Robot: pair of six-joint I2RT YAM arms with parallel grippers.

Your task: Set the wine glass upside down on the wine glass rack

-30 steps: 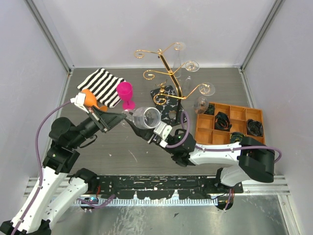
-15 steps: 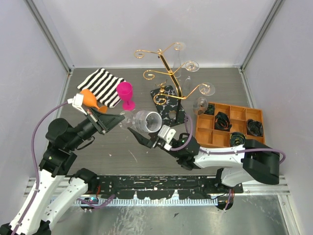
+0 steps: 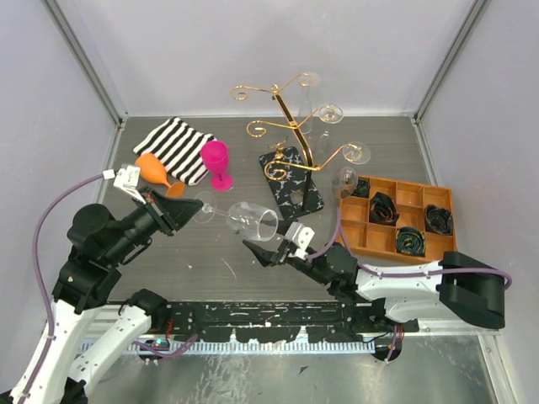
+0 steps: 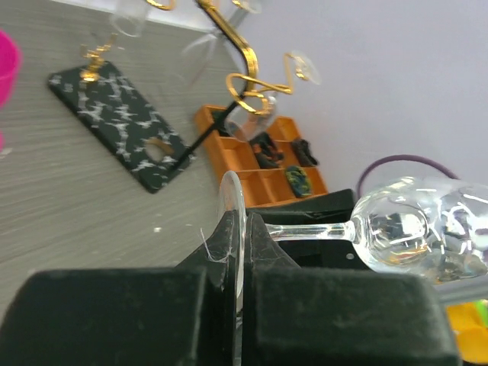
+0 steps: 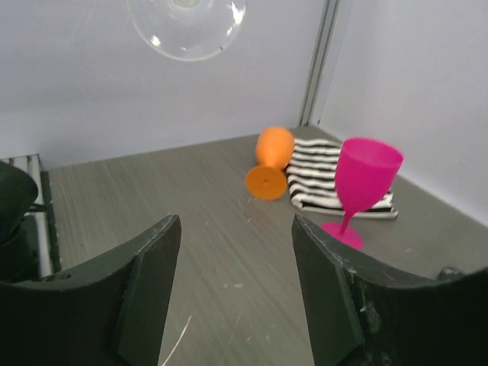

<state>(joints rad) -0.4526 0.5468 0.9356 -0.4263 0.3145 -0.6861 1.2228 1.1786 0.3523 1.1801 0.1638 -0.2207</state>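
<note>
We have the left gripper (image 3: 187, 210) clamped on the foot of the wine glass (image 3: 253, 220), bowl sideways ahead of it. The right gripper (image 3: 271, 250) is close beside the bowl, fingers apart, empty. Beyond the bowl stands the wine glass rack (image 3: 296, 126), with a pink goblet (image 3: 216, 158) just ahead of the left gripper and an orange tray (image 3: 438, 190) off the right gripper's right.

Robot lab cell, white walls (image 3: 253, 50), aluminium framing (image 3: 83, 61)

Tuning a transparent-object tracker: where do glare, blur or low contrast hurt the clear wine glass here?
Left wrist view: bright reflections streak the clear wine glass bowl, and the left pincer clamping its foot looks soft. Right wrist view: the bowl is cropped at the top edge, pale against the wall. Top view: even light, faint outline.
</note>
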